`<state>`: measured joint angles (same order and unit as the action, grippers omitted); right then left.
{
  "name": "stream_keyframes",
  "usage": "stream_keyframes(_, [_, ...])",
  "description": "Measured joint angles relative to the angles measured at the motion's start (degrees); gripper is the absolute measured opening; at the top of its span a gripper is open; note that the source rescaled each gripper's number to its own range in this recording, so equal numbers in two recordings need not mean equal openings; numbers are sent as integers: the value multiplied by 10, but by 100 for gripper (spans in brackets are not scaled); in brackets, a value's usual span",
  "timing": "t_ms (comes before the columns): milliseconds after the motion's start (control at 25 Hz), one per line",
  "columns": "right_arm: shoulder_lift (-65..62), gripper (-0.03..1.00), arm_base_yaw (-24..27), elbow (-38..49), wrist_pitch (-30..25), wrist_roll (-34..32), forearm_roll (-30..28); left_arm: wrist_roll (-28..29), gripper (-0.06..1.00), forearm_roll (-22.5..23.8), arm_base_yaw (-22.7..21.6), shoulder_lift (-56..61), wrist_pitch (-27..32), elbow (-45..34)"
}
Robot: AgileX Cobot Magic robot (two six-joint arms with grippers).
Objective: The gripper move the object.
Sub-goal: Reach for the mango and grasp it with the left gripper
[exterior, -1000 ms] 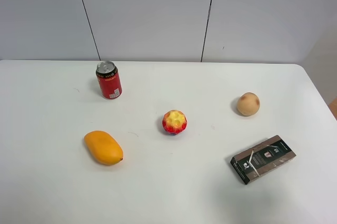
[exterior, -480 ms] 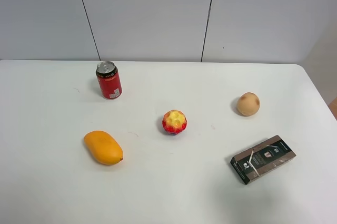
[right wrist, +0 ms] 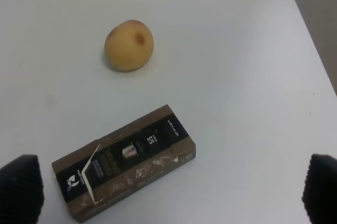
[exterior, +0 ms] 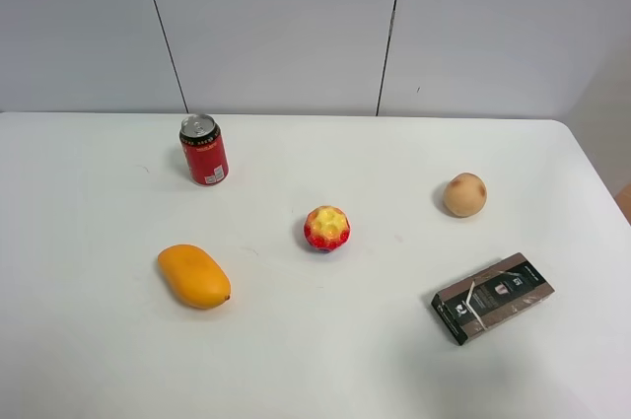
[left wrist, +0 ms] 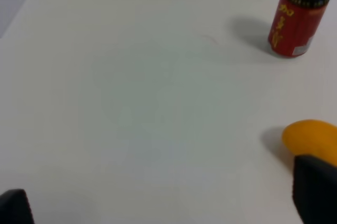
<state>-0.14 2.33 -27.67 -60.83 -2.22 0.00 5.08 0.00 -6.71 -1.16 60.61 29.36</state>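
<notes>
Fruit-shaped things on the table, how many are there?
3: the mango at near left, the bumpy red-yellow ball in the middle, the peach at right. None seems hidden.

A smooth orange-yellow mango (exterior: 193, 276), an elongated oval, is seen lying on its side on the white desk (exterior: 325, 360). In the high view it is placed in the left half, toward the near edge. Its long axis is set on a slant, with the narrower tip turned toward the near right. It is touched by nothing. The left pincer (left wrist: 166, 203) is shown only as two dark fingertips (left wrist: 315, 192), spread wide apart with nothing held between them. In the left wrist view part of the mango's edge is covered by one of them.
</notes>
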Motion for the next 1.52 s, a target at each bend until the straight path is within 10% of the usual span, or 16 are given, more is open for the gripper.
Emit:
stream_keyframes(360, [0, 100, 0, 0, 0, 0, 0, 161, 100, -38, 0, -222, 5, 92])
stream_keyframes(640, [0, 100, 0, 0, 0, 0, 0, -6, 100, -42, 18, -451, 11, 205])
stream_keyframes(1120, [0, 100, 0, 0, 0, 0, 0, -189, 100, -37, 298, -570, -7, 221])
stream_keyframes(1320, [0, 100, 0, 0, 0, 0, 0, -111, 100, -40, 349, -630, -57, 221])
stream_keyframes(1520, [0, 100, 0, 0, 0, 0, 0, 87, 100, -38, 355, -701, -97, 221])
